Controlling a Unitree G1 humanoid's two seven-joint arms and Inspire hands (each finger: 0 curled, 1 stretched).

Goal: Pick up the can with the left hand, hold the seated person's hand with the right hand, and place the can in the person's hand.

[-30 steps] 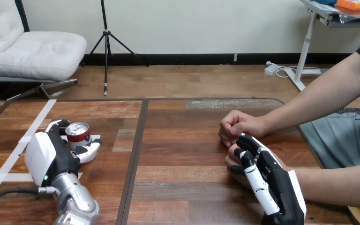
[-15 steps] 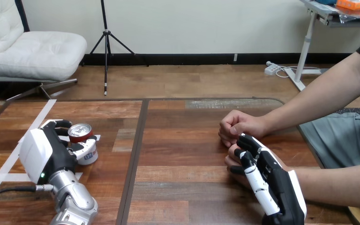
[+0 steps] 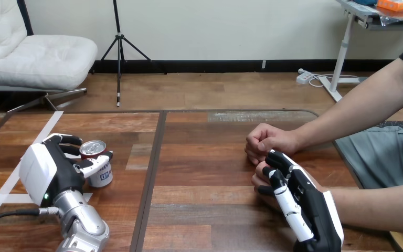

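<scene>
A red and white can (image 3: 99, 165) with a silver top sits at the table's left, gripped by my left hand (image 3: 50, 170), whose fingers and thumb curl round its sides. It leans slightly and seems just off the wood. At the right my right hand (image 3: 301, 202) lies over the person's lower hand (image 3: 258, 181), with fingers bent over it and the thumb tucked against its near side. The person's other hand (image 3: 267, 140) rests as a fist on the table just beyond my right fingers.
White tape strips (image 3: 18, 170) mark the table's left part. A dark seam (image 3: 151, 178) runs down the table between the can and the hands. The person's forearms (image 3: 378, 207) come in from the right edge.
My left hand has closed on the can and shifted it a little right and toward me, off its tape mark. My right hand and the person's hands have stayed put.
</scene>
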